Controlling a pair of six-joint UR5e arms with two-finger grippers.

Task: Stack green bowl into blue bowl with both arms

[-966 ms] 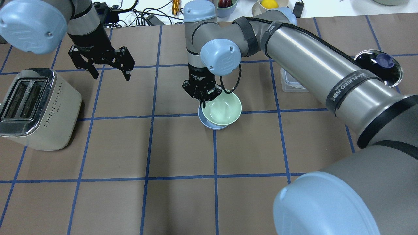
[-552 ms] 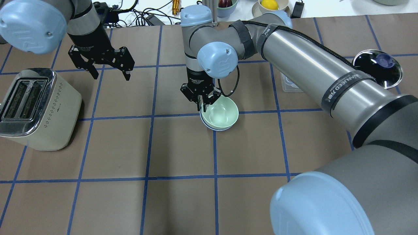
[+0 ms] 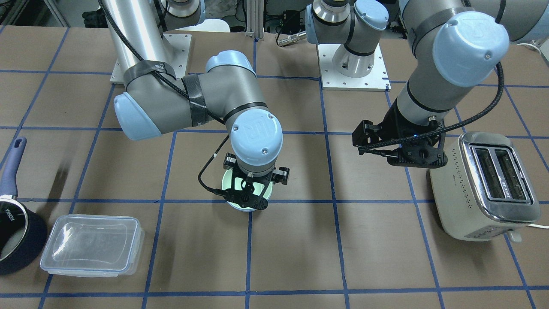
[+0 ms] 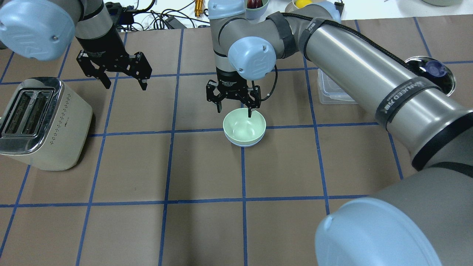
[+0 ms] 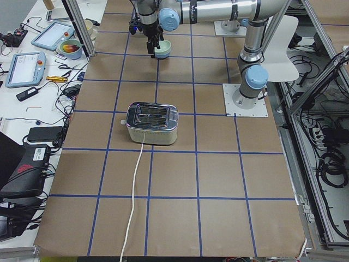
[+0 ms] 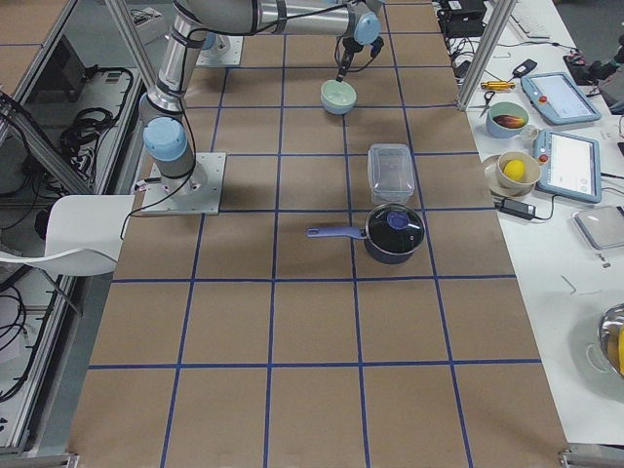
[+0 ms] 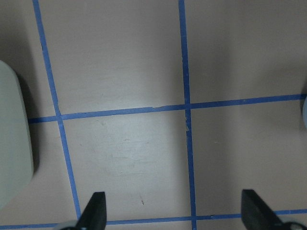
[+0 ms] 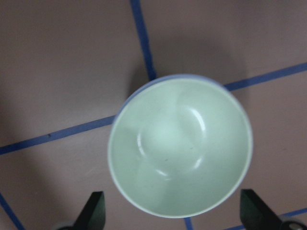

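Note:
The pale green bowl [image 4: 244,126] sits level inside the blue bowl [image 4: 244,145], whose rim shows only as a thin edge around it. In the right wrist view the green bowl [image 8: 180,163] lies straight below the camera, ringed by the blue bowl [image 8: 158,81]. My right gripper [image 4: 235,110] is open and empty, just above the bowls' far rim, and shows in the front view [image 3: 245,198]. My left gripper [image 4: 125,87] is open and empty, hovering over bare table far to the left, next to the toaster.
A cream toaster [image 4: 40,122] stands at the left side. A clear lidded container [image 3: 92,244] and a dark navy saucepan [image 3: 17,240] lie on the right side, partly behind my right arm in the overhead view. Blue tape lines grid the brown table.
My right gripper has opened and let go of the green bowl, which has dropped from a tilt to sit level in the blue bowl. The gripper has lifted slightly. The left arm has not moved.

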